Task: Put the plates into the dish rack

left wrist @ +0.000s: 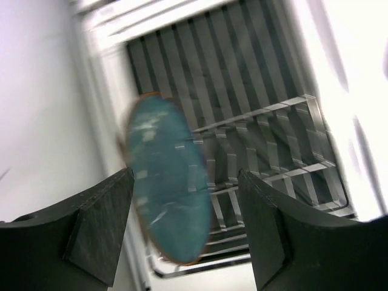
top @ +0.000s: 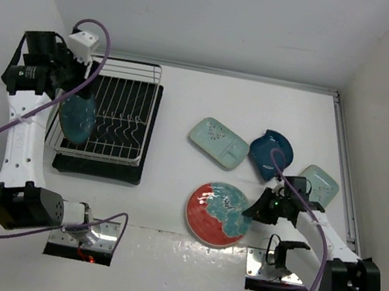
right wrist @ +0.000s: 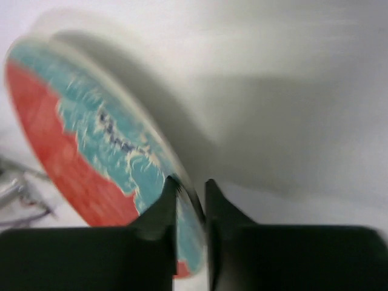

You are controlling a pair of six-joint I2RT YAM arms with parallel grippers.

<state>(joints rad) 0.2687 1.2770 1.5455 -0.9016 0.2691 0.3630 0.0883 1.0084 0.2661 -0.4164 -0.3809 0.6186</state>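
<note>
- Left gripper (left wrist: 185,176): fingers spread wide, holding nothing. It hangs over the rack's left side, with the teal plate seen between the fingers but clear of both.
- Rack (top: 129,66): sits on a black tray (top: 96,168) at the left of the table (top: 187,99). It holds one thing, the teal plate (top: 77,119), standing on edge among the prongs at the rack's left end. The other slots hold nothing.
- Mint plate (top: 218,142): flat on the table, right of the rack.
- Red plate (top: 218,214): on the table, nearer the arms than the mint plate.
- Right gripper (right wrist: 191,188): fingers pressed together on the red plate's right rim, one on each face.
- Leaf dish (top: 271,153): on the table, just right of the mint plate.
- Second mint plate (top: 321,184): on the table, farthest right, near the leaf dish.
</note>
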